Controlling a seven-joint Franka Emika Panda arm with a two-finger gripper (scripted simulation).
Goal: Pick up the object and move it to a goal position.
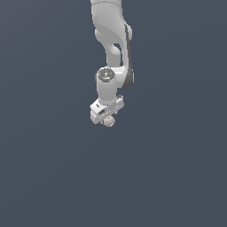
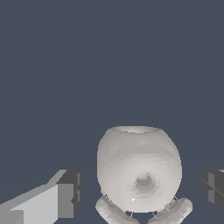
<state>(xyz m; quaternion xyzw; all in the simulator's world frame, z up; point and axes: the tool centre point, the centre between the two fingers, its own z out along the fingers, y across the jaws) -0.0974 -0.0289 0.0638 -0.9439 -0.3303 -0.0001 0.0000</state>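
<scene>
All I see around the arm (image 1: 113, 40) is plain dark grey, with nothing standing in the way. The gripper (image 1: 107, 118) hangs with its fingers (image 2: 65, 194) spread apart, not clamped. The object (image 2: 139, 168), a pale ball, sits between them just under the gripper body.

Around the arm (image 1: 113, 40) the exterior view shows only a flat, even dark slate ground (image 1: 44, 168); to that view's left, right and below the tool (image 1: 107, 116), nothing stands up from it that a moving hand could strike. The one thing close to the tool is the object (image 1: 109, 121), a pale ball at its tip. In the wrist view the object (image 2: 139, 170) fills the span between the fingers (image 2: 65, 192), with a dark gap on each side of it, so the fingers are apart from it there. Beyond the object the same bare ground (image 2: 109, 61) runs on unbroken.
</scene>
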